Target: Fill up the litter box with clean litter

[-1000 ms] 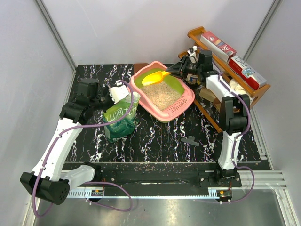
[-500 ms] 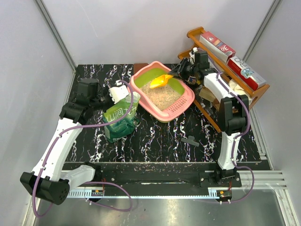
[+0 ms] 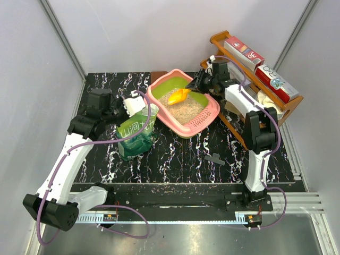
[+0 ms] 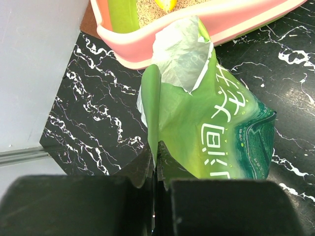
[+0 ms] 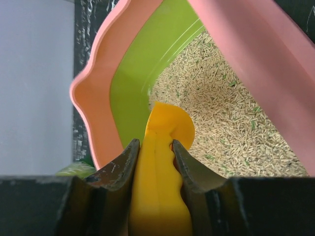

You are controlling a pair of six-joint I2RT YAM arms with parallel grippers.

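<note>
Jaws on your left arm are pinched together on the folded top edge of the green bag [image 4: 216, 123]; the left gripper [image 4: 154, 169] holds it upright just beside the litter box [image 3: 197, 126]. Moving right, the clean litter [image 3: 188, 109] lies as a beige bed over the box floor. On your right arm the jaws are clamped on the handle of the yellow scoop [image 3: 178, 96]; the right gripper [image 5: 155, 145] points its bowl down at the far end of the box, beside the green inner wall.

You seem to be tipping or spreading a scoopful; roll the wrist slowly, keep the bowl low inside the walls so granules land on the bed, and keep your left grip firm so the bag mouth does not sag.

The black marbled table [image 3: 175, 154] looks slick, so spills would scatter; a small dark piece [image 3: 215, 158] lies loose near your right arm. The wooden rack [image 3: 295, 101] crowds that arm; plain grey walls close in on three sides.
</note>
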